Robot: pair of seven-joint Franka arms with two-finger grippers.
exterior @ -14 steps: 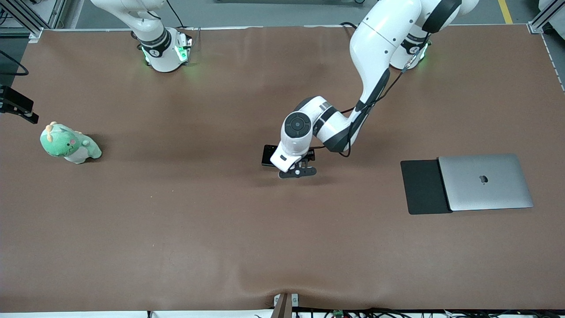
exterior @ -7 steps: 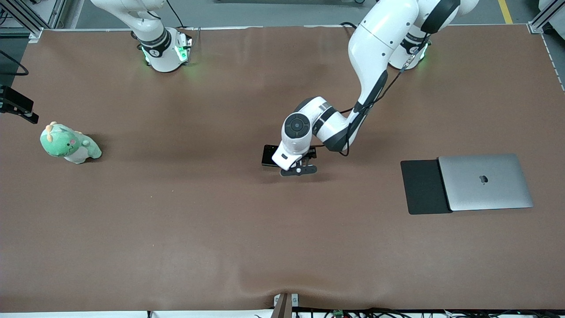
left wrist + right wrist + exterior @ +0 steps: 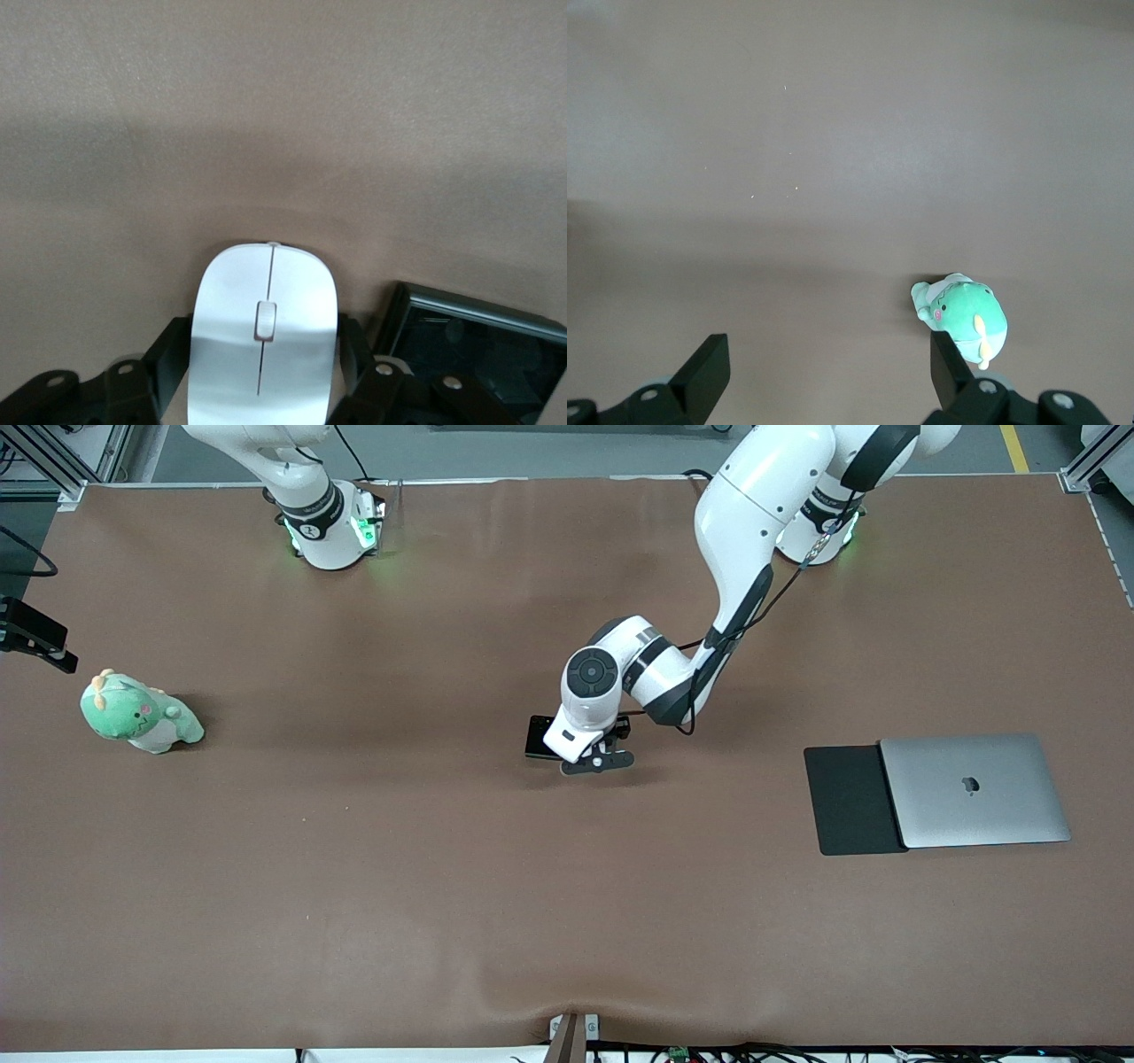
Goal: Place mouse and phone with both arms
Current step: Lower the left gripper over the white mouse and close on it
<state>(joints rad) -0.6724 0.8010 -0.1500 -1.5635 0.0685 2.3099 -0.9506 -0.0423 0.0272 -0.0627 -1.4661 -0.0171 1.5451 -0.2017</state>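
The white oval mouse (image 3: 266, 310) lies on the brown table, with my left gripper (image 3: 265, 335) closing on it, one black finger (image 3: 175, 341) beside each long side. Beside it lies the black glossy phone (image 3: 469, 345). In the front view the left gripper (image 3: 595, 763) is low at the table's middle and its wrist hides the mouse; only a corner of the phone (image 3: 537, 737) shows, toward the right arm's end. My right gripper (image 3: 828, 363) hangs open and empty high over bare table, waiting.
A green plush toy (image 3: 137, 713) sits near the right arm's end of the table. A closed silver laptop (image 3: 974, 790) overlaps a flat black mat (image 3: 846, 802) toward the left arm's end.
The left gripper's fingers have begun to close on the mouse, and the left hand has shifted slightly toward the bases. The right arm has not moved.
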